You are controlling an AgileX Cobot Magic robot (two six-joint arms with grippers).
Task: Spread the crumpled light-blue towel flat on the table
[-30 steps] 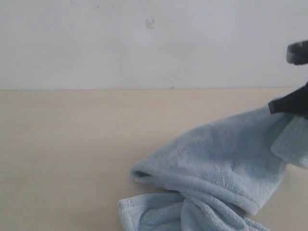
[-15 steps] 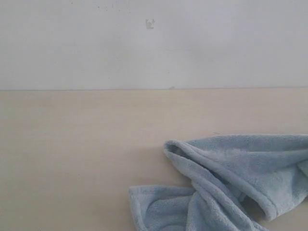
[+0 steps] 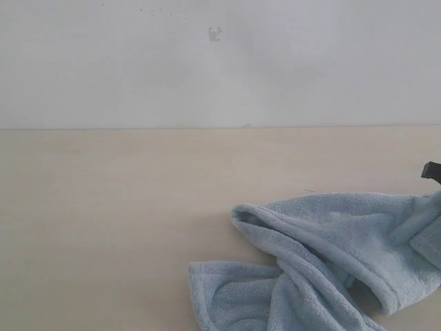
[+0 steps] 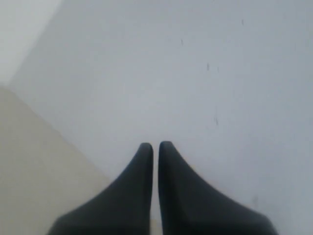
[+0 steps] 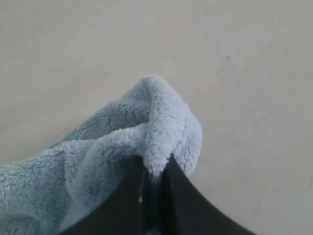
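Observation:
The light-blue towel (image 3: 331, 262) lies crumpled and folded over itself on the beige table (image 3: 110, 221), at the lower right of the exterior view. My right gripper (image 5: 155, 166) is shut on a fold of the towel's (image 5: 161, 122) edge, low over the table; in the exterior view only a dark bit of that gripper (image 3: 431, 170) shows at the right edge. My left gripper (image 4: 155, 146) is shut with nothing between its fingers and faces the pale wall, away from the towel.
A plain pale wall (image 3: 220, 62) rises behind the table's far edge. Bare tabletop stretches across the left and middle of the exterior view.
The right gripper has carried the towel's edge down and to the right, out of the exterior view, then edged back in. The raised part of the towel has dropped onto the table.

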